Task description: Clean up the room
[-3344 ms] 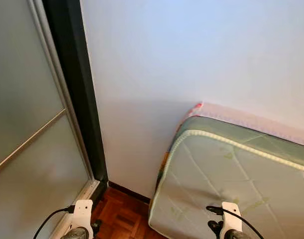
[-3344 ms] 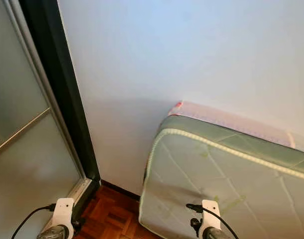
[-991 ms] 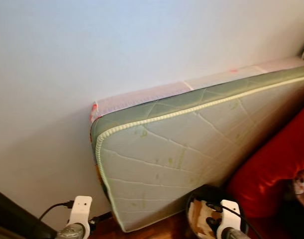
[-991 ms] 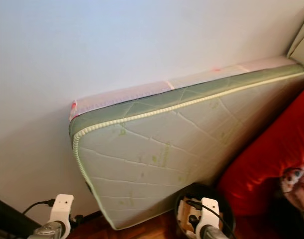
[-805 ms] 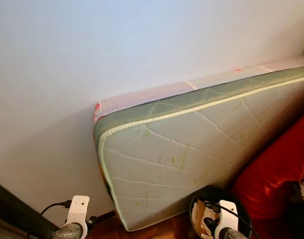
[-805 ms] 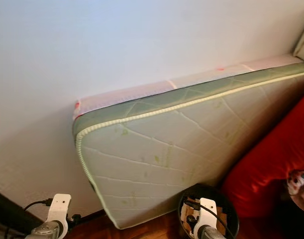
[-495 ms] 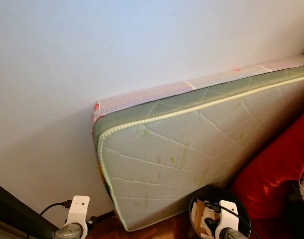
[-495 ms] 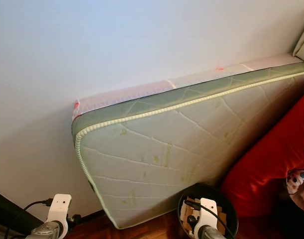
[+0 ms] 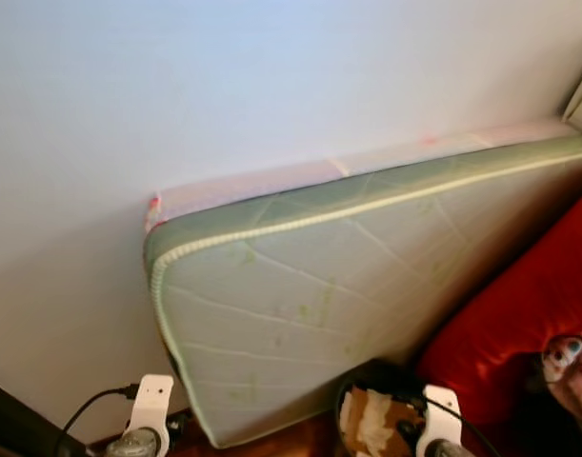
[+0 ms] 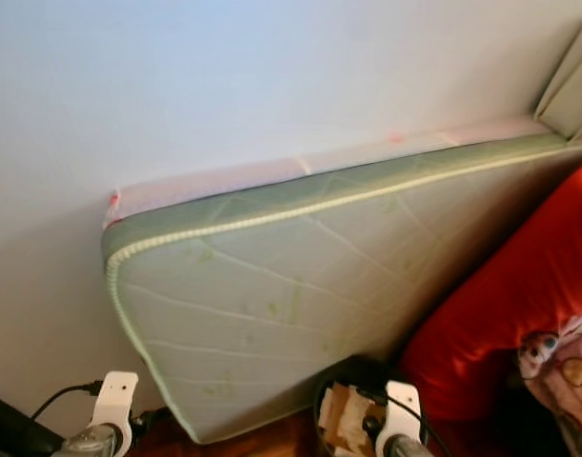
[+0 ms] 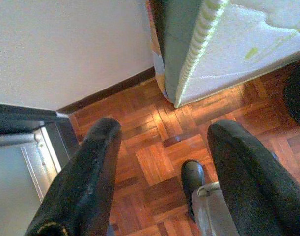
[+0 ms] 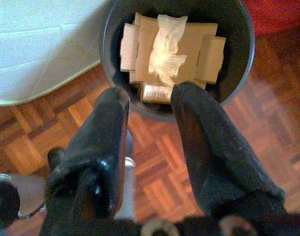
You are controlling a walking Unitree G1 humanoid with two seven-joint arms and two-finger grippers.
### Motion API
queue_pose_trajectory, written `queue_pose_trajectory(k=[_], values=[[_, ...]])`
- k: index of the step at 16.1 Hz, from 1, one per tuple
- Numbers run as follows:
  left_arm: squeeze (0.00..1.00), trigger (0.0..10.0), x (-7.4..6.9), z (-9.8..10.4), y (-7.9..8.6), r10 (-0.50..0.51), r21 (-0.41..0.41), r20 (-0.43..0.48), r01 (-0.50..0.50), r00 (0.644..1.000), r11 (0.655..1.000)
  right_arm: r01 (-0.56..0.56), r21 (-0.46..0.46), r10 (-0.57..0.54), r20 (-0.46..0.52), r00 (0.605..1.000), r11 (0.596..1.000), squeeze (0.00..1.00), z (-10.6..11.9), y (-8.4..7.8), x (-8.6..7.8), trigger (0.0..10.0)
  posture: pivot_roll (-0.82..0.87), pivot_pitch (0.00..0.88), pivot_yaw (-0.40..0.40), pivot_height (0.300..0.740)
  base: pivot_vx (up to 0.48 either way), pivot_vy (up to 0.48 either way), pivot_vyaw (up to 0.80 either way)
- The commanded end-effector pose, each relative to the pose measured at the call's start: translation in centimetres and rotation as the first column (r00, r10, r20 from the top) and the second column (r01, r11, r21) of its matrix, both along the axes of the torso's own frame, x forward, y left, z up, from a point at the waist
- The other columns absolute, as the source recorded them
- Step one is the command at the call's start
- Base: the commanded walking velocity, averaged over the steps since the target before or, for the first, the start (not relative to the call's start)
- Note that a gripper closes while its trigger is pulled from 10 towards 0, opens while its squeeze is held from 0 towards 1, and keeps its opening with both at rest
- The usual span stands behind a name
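Best to keep both open, empty grippers, left gripper [image 11: 159, 162] and right gripper [image 12: 150, 123], low, steering toward the black waste bin [image 12: 238, 73] of cardboard scraps [image 12: 189, 44] at lower centre, clear of the leaning mattress [image 9: 367, 286].

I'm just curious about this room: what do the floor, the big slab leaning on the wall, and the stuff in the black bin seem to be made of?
The floor looks like glossy wood parquet: small reddish-brown blocks in a chequered pattern. The mattress appears to be quilted fabric, pale green with stitched lines and corded piping. The bin holds what looks like brown cardboard and crumpled whitish paper or plastic; I cannot tell which.
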State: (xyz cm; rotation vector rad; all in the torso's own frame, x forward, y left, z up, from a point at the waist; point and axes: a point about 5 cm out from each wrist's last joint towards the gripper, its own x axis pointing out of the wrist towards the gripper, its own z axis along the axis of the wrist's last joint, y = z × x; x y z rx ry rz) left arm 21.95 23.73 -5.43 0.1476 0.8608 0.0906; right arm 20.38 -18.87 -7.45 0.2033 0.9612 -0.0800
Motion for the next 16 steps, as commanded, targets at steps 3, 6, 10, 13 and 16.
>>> queue_pose_trajectory(k=[3, 6, 10, 13, 16], values=[[0.00, 10.0, -0.02, -0.09, -0.18, 0.001, 0.006, -0.010, -0.001, 1.000, 1.000, 0.007, -0.006, -0.007, 0.003, 1.000, 1.000, 0.00, 0.09, -0.38, 0.07, 10.0, 0.11, 0.000, -0.059, 0.740, 0.000, -0.350, 0.00], [0.00, 10.0, 0.11, -0.04, -0.27, 0.006, 0.003, -0.003, -0.006, 1.000, 1.000, 0.009, -0.006, -0.009, -0.005, 1.000, 1.000, 0.00, 0.11, -0.48, 0.10, 10.0, 0.11, 0.000, -0.063, 0.740, 0.000, -0.352, 0.00], [0.00, 10.0, 0.15, -0.04, -0.35, 0.006, 0.000, -0.003, -0.006, 1.000, 1.000, -0.004, -0.006, 0.004, -0.012, 1.000, 1.000, 0.00, 0.12, -0.54, 0.10, 10.0, 0.11, 0.000, -0.068, 0.740, 0.000, -0.352, -0.64], [0.00, 10.0, 0.14, -0.04, -0.33, 0.006, 0.001, -0.004, -0.006, 1.000, 1.000, -0.008, -0.003, 0.008, -0.013, 1.000, 1.000, 0.00, 0.11, -0.50, 0.10, 10.0, 0.11, 0.000, -0.067, 0.740, 0.000, -0.350, -0.67], [0.00, 10.0, 0.06, -0.08, -0.32, 0.004, 0.003, -0.005, -0.004, 1.000, 1.000, -0.012, -0.002, 0.012, -0.012, 1.000, 1.000, 0.00, 0.09, -0.47, 0.04, 10.0, 0.11, 0.000, -0.060, 0.740, 0.000, -0.352, -0.62]])
